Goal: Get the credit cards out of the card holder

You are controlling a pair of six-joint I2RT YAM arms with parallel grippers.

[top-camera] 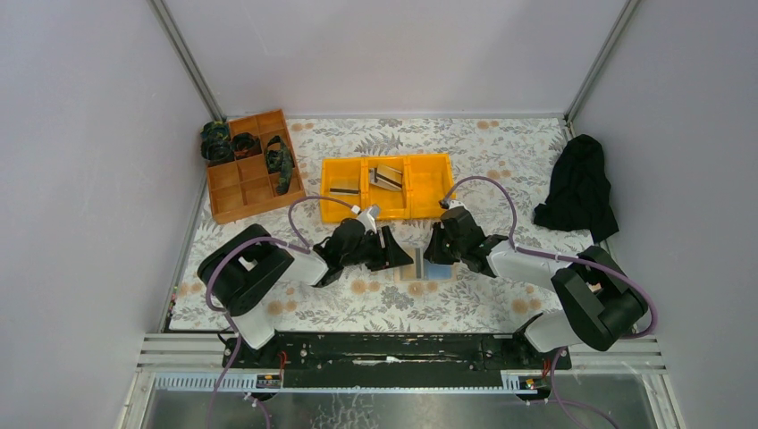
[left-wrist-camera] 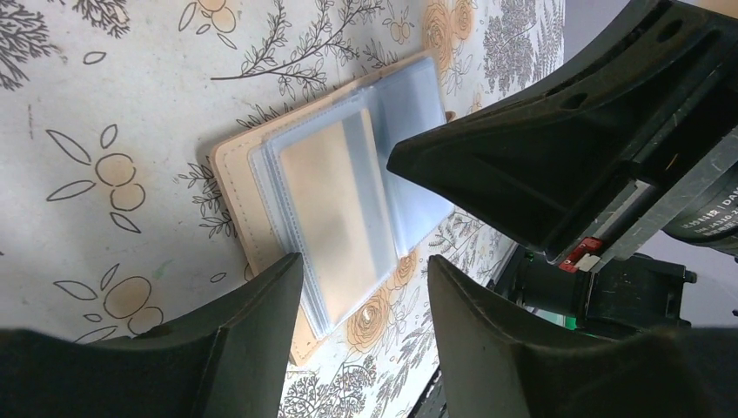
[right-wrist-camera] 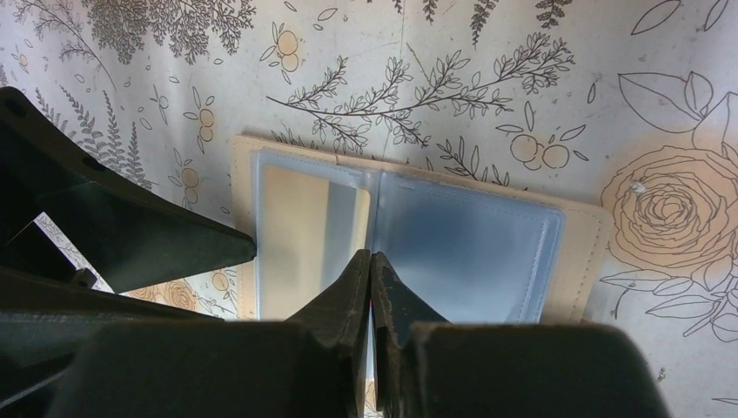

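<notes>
Card holder [top-camera: 424, 267] lies open and flat on the floral table [top-camera: 465, 152], between the two arms; a tan card [right-wrist-camera: 305, 233] sits in its left clear sleeve; left gripper [left-wrist-camera: 364, 277] open, jaws apart either side of that sleeve's end; right gripper [right-wrist-camera: 372, 258] closed, tips pressed together at the holder's centre fold; whether it pinches a sleeve, cannot tell.
</notes>
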